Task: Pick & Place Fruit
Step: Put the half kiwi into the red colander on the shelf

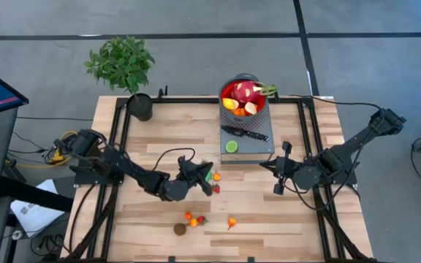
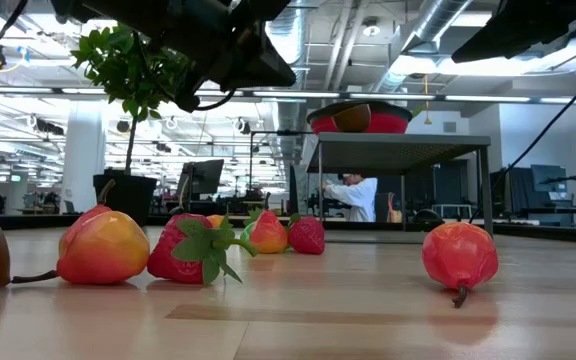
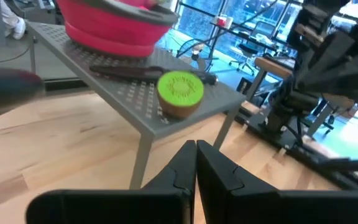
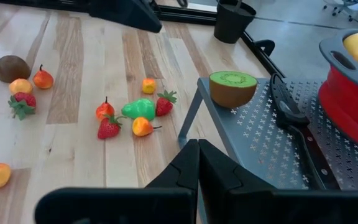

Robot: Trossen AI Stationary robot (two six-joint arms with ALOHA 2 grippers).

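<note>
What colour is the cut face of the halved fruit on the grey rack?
Bright green, clearest in the left wrist view.

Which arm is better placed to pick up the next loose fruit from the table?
Left, probably. The left hand hangs shut right beside the fruit cluster, while the right hand, also shut, sits farther away near the grey stand.

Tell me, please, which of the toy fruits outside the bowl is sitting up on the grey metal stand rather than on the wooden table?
The halved kiwi, green cut face up, sits on the perforated stand beside the black-handled knife. The other loose fruits lie on the wood.
</note>
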